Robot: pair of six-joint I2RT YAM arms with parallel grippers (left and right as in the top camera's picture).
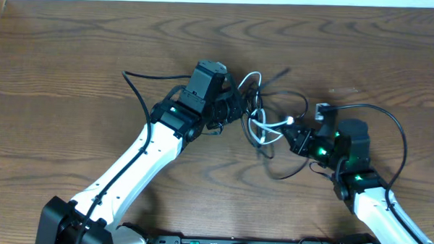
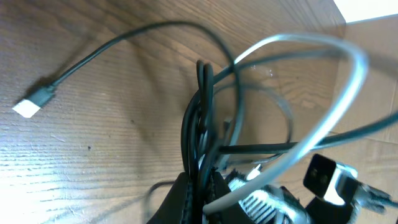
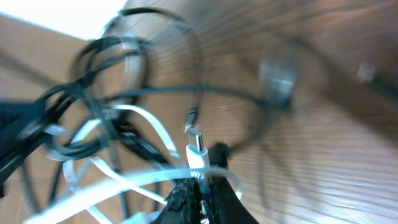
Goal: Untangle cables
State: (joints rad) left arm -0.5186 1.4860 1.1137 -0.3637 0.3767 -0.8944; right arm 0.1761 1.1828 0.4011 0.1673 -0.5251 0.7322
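The cables (image 1: 257, 116) are held up bunched above the middle of the table (image 1: 75, 44), between both arms. The left gripper (image 1: 235, 109) is clenching the black cables (image 2: 204, 106). The right gripper (image 1: 292, 133) is pinching the white cable (image 3: 196, 149) at its plug. Bare wood is spreading widely around, and the far edge is well apart.

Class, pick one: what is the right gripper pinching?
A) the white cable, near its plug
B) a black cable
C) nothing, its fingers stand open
A: the right wrist view shows the right gripper shut on the white cable, just below its plug.
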